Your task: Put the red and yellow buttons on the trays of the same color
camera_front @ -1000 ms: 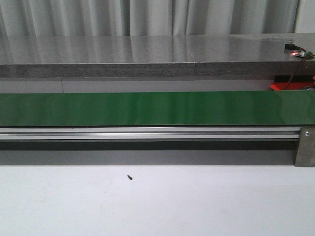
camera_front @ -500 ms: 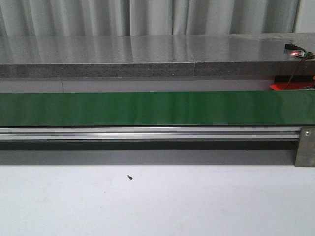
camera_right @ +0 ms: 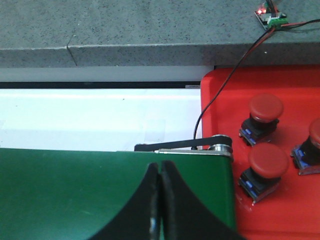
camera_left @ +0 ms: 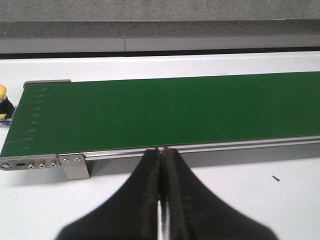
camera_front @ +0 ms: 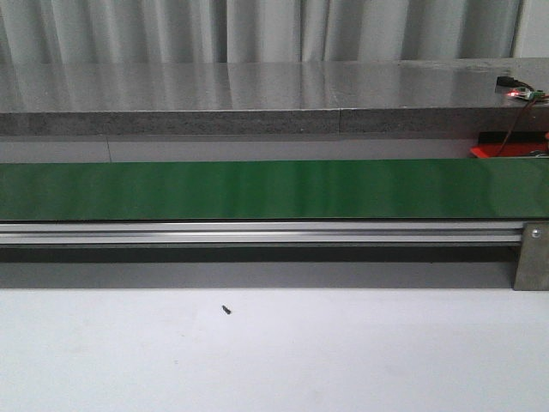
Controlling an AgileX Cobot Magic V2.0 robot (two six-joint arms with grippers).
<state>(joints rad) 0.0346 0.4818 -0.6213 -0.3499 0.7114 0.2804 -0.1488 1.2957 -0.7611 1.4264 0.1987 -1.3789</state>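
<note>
In the right wrist view a red tray [camera_right: 220, 95] holds three red buttons: one [camera_right: 266, 107], a second [camera_right: 268, 160] and a third cut off by the frame edge [camera_right: 315, 132]. My right gripper [camera_right: 159, 166] is shut and empty above the green belt [camera_right: 75, 185], beside the tray. A sliver of the red tray [camera_front: 506, 149] shows at the far right of the front view. In the left wrist view a yellow button [camera_left: 3, 92] peeks past the belt's end. My left gripper [camera_left: 162, 150] is shut and empty high above the table, short of the belt. No yellow tray shows.
A long green conveyor belt [camera_front: 274, 189] with an aluminium rail [camera_front: 257, 232] crosses the table. A grey stone ledge [camera_front: 257, 120] runs behind it, carrying a small circuit board [camera_front: 515, 88] with wires. A small dark speck [camera_front: 226, 310] lies on the white tabletop.
</note>
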